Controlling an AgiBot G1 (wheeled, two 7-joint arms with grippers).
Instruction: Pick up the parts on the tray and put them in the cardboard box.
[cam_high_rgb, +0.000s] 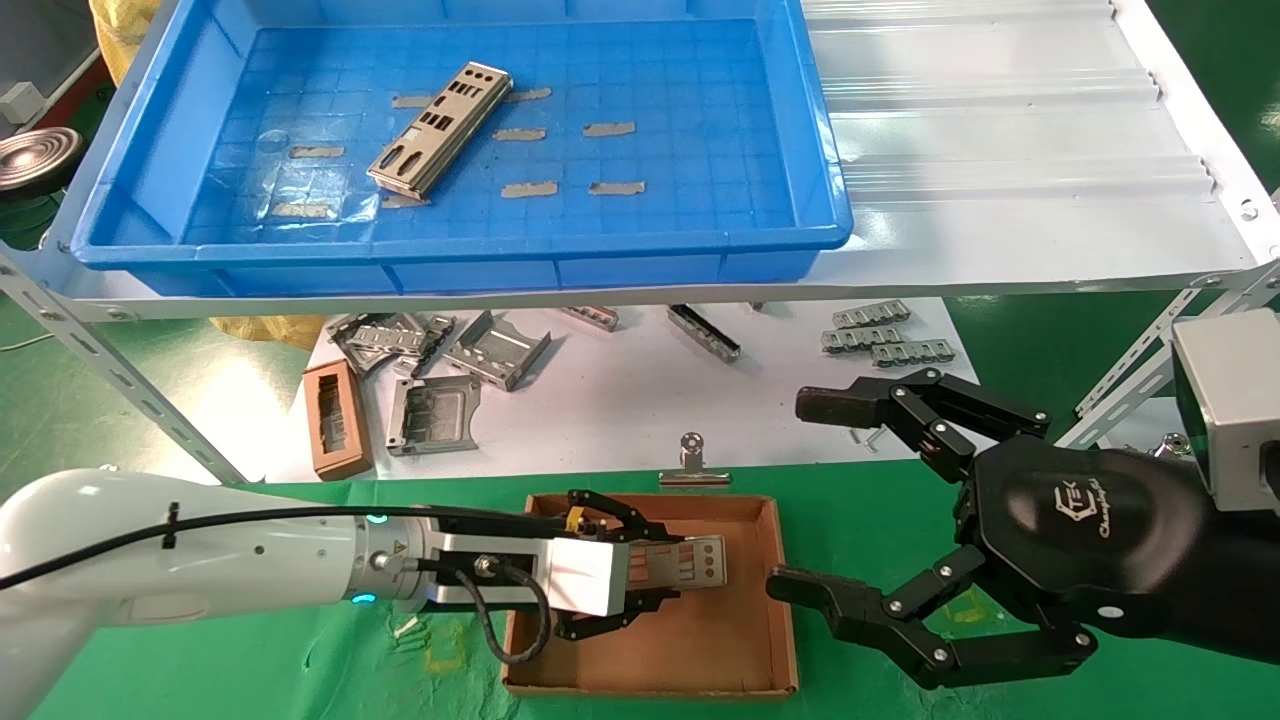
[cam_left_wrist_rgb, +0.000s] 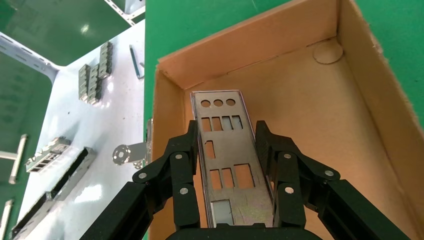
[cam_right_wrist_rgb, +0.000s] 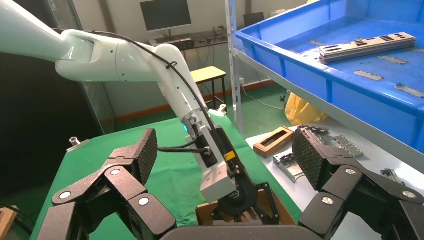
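Green cloth carries the cardboard box (cam_high_rgb: 745, 660), over whose floor a part (cam_left_wrist_rgb: 222, 155) is pinched by the left gripper (cam_high_rgb: 655, 572); it should be lowered flat before release, while the right gripper (cam_high_rgb: 850, 500), spread, waits beside the box's right wall and another part (cam_high_rgb: 440, 128) lies slightly left of the tray's (cam_high_rgb: 450, 268) middle.

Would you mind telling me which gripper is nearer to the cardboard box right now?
Left. The left gripper is over the cardboard box, shut on a metal plate. The right gripper is open, just beside the box's right wall.
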